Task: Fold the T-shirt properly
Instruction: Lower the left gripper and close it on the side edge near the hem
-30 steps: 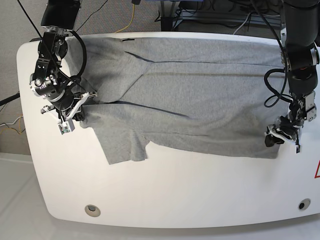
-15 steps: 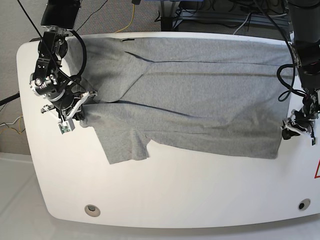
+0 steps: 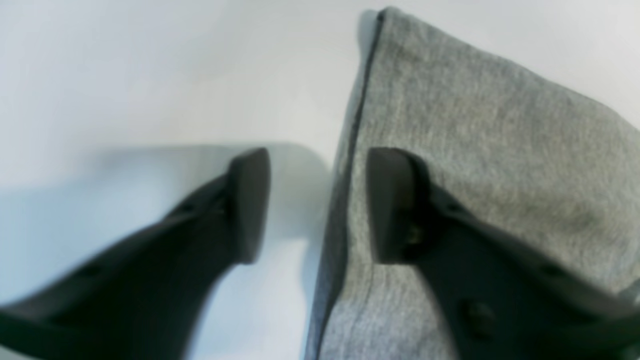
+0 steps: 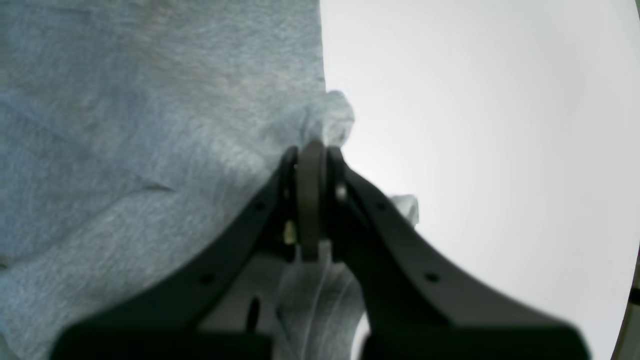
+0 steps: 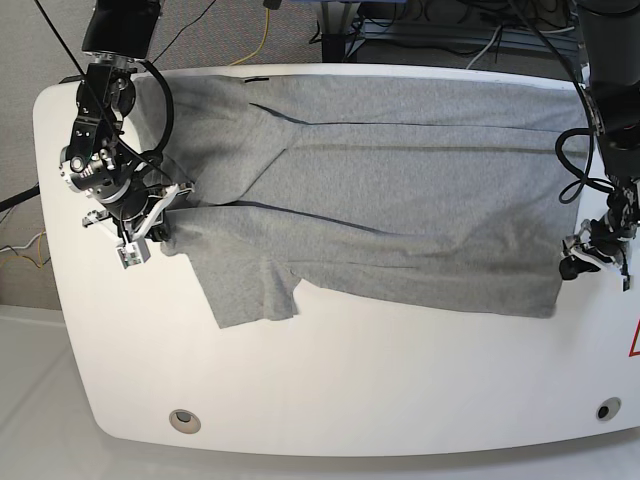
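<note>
The heather-grey T-shirt [image 5: 400, 200] lies spread across the far half of the white table [image 5: 350, 390], plain side up, with a sleeve [image 5: 250, 290] pointing toward the front. My right gripper [image 5: 160, 215] is at the shirt's left edge; the right wrist view shows the gripper [image 4: 311, 160] shut on a pinch of grey fabric [image 4: 150, 125]. My left gripper [image 5: 585, 262] is at the shirt's right edge. In the left wrist view it [image 3: 315, 205] is open and straddles the edge of the shirt [image 3: 475, 150], one finger over cloth, the other over bare table.
Two round holes [image 5: 182, 421] [image 5: 608, 409] sit near the table's front edge. A red triangle sticker [image 5: 634, 342] marks the right rim. Cables [image 5: 265, 30] and equipment lie on the floor behind the table.
My left gripper moved right, off the shirt's lower right part to just beside its edge, then settled slightly back. The right arm and the shirt have stayed put.
</note>
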Controlling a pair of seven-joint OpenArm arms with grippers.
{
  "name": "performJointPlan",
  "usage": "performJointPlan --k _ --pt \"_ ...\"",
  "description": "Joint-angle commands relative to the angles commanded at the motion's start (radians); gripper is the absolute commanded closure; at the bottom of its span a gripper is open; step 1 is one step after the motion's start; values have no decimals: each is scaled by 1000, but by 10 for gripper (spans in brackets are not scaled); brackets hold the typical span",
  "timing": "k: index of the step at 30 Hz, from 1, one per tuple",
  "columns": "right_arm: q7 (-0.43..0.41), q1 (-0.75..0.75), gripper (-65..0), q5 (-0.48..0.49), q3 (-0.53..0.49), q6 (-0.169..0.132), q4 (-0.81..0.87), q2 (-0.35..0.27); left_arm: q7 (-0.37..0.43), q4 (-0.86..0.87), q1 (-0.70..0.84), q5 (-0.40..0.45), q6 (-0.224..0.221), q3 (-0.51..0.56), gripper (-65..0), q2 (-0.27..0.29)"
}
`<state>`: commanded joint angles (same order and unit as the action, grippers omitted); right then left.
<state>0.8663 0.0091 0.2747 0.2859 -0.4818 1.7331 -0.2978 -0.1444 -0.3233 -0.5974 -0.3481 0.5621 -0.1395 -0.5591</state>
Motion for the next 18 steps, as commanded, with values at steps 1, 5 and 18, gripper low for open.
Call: performJointPlan --k 1,5,18 --pt "1 -1 0 0 0 0 -1 0 -2 1 1 0 -4 0 -401 1" --pt "0 -2 0 0 1 1 -1 -1 0 5 0 1 -11 2 -403 1" --pt "-7 -2 0 5 2 3 5 -2 46 19 4 -8 -25 17 -223 13"
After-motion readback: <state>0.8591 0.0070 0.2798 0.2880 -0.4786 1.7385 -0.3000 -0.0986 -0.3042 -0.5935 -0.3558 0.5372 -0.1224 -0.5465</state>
